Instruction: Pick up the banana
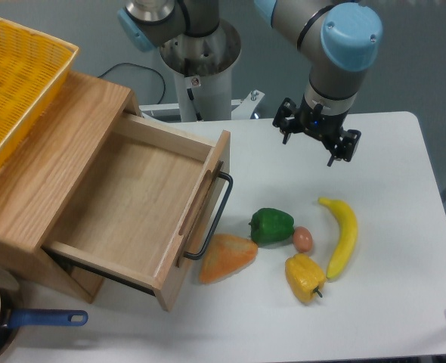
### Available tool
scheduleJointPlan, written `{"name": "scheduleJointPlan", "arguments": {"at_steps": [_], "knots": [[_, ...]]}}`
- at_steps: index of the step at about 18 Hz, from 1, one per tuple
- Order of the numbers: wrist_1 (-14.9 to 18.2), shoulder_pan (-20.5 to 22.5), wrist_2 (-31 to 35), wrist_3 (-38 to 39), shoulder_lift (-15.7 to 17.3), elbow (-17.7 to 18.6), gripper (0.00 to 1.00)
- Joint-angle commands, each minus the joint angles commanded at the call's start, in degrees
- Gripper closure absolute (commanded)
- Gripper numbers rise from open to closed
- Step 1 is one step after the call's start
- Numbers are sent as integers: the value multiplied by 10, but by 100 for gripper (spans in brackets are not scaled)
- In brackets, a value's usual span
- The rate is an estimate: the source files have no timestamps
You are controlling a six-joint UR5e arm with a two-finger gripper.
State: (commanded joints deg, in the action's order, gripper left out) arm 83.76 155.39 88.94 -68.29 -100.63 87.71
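Hovering above the table [389,151], claw [317,142] spread and holding nothing — approach step, grasp not yet begun. Banana [342,234] lying flat on the table, below the claw and slightly to its right in the camera view, just beside the yellow pepper [305,277]. Next — descending over the banana's middle, straddling its narrow width, then pinching.

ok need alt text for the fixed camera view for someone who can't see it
A robot arm's open gripper hangs above a white table, not touching the banana lying below it. Left of the banana sit a yellow pepper, a small egg-like item, a green pepper and an orange wedge, beside an open, empty wooden drawer.
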Motion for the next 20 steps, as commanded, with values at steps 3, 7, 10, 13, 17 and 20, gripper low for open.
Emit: {"name": "scheduleJointPlan", "arguments": {"at_steps": [3, 7, 10, 13, 17, 20], "knots": [[2, 2, -5, 0, -1, -1, 0], [2, 2, -7, 3, -4, 1, 0], [1, 3, 0, 9, -5, 15, 0], [0, 11, 0, 20, -6, 25, 0], [-2, 23, 0, 19, -16, 25, 0], [0, 41, -4, 22, -25, 22, 0]]}}
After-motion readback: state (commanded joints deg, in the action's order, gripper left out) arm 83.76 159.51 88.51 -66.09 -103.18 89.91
